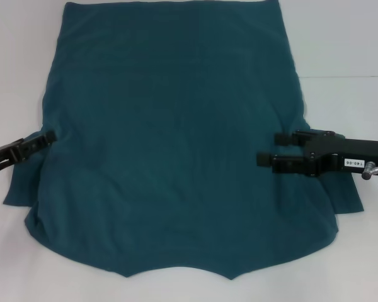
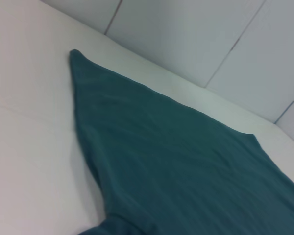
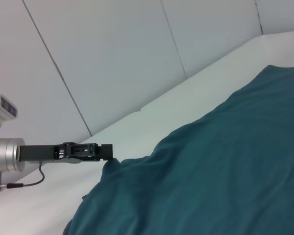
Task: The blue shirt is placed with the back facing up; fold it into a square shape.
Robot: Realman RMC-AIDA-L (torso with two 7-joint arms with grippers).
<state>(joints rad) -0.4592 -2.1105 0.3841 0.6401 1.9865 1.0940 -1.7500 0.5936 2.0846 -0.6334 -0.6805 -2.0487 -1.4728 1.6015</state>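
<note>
You have a plain white counter under the whole scene, bare at the far right, down both sides and along the near edge. A faint straight seam crosses it on the right side in the head view. From the left wrist view you see the counter running to a far edge where it meets a pale grey panelled wall, split by thin dark joint lines. The right wrist view shows you the same wall with slanted joints, rising behind the counter's edge.

Left claw spread open; right claw spread, inward-pointing.
</note>
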